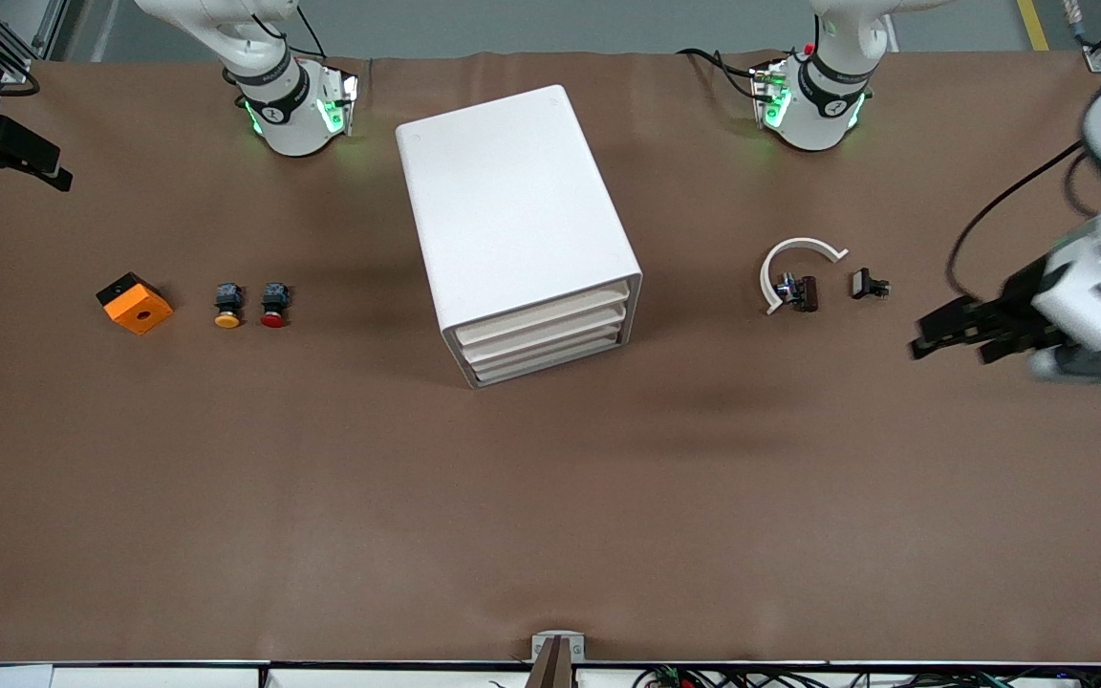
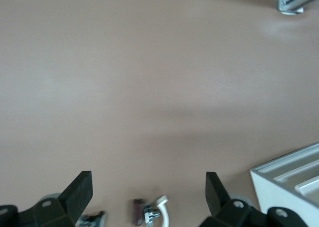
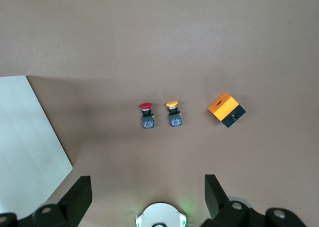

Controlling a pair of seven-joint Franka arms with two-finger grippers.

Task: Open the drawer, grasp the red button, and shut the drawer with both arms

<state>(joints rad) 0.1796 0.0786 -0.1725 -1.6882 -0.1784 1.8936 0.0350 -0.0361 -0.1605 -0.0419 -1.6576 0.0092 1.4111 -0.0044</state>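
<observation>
The cabinet [image 1: 520, 229] is sitting mid-table with all three drawers shut, and the middle drawer [image 1: 550, 331] is facing the front camera, angled a bit toward the left arm's end. I'm guessing it's light plastic that slides easily, so the whole box could be scooting when pulled; hooking the front lip of the drawer while the other arm is bracing the top looks like the way to go. The button [image 1: 274, 305] is lying on the table toward the right arm's end, right beside the yellow button [image 1: 228, 305], with the orange block [image 1: 135, 303] past that. It's tiny, hard and probably slick on the red cap, so I'd be pinching the dark squarish body instead. The left gripper [image 1: 950, 336] is hanging spread open over the table at the left arm's end, near a white ring [image 1: 794, 265] and a small black part [image 1: 868, 285]. The right gripper [image 3: 148, 194] is also spread wide, holding nothing, high over its own base. The brown tabletop is looking matte and smooth, with loads of open room around the cabinet.
</observation>
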